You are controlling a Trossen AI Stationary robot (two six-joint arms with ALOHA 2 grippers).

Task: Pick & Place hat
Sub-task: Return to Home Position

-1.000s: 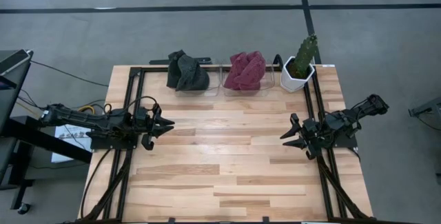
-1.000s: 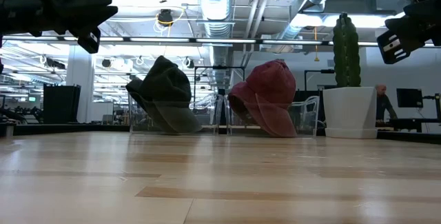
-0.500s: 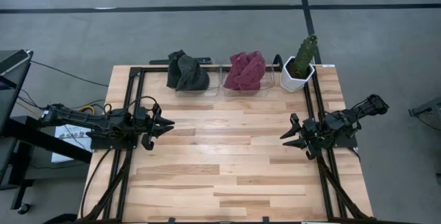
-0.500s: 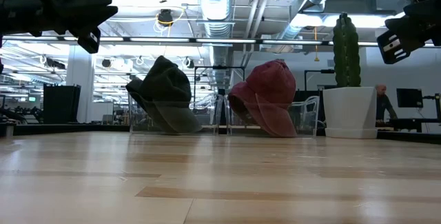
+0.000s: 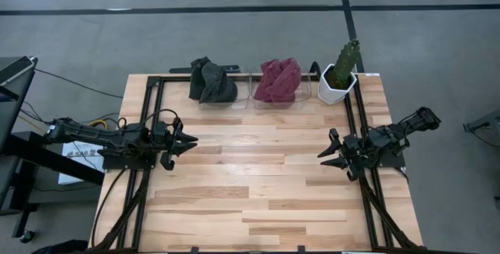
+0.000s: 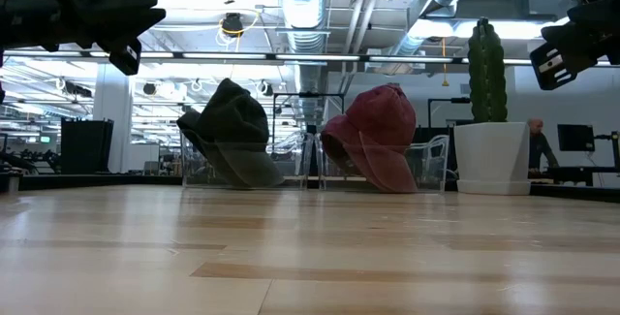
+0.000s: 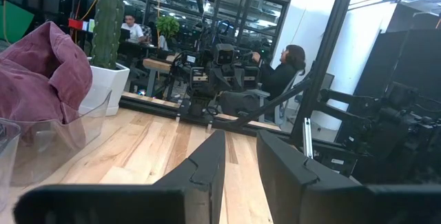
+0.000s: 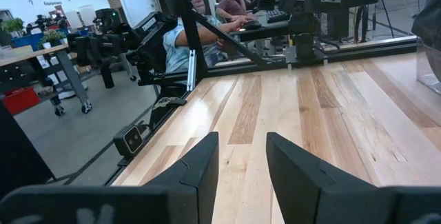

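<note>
Step in hand: we judge the sorting finished, both caps binned, and this as the return to the rest pose
Left hand [image 5: 186,141]: released, fingers spread with nothing between them, held above the pale butcher-block wooden surface [image 5: 258,180] near its own side edge
Right hand [image 5: 326,154]: likewise released and empty, facing the left hand across the bare planks, well apart from it
Black cloth cap [image 5: 211,82]: crumpled in the left clear plastic bin [image 6: 294,165], well apart from the left hand, off past its fingertips toward the far edge
Faded red cloth cap [image 5: 279,80]: slumped in the right clear plastic bin [image 6: 433,165], its brim drooping against the wall, well apart from either hand
Materials: both caps look like soft washed cotton, limp and folding on themselves; the bins are thin, rigid and glossy, standing just beside each other
Other: a tall green ribbed cactus [image 5: 346,57] in a white faceted pot [image 5: 336,90], beside the red cap's bin, well apart from the right hand
Next move: we reckon little is called for beyond settling both arms to rest, hands empty and clear of the bins and the pot
</note>
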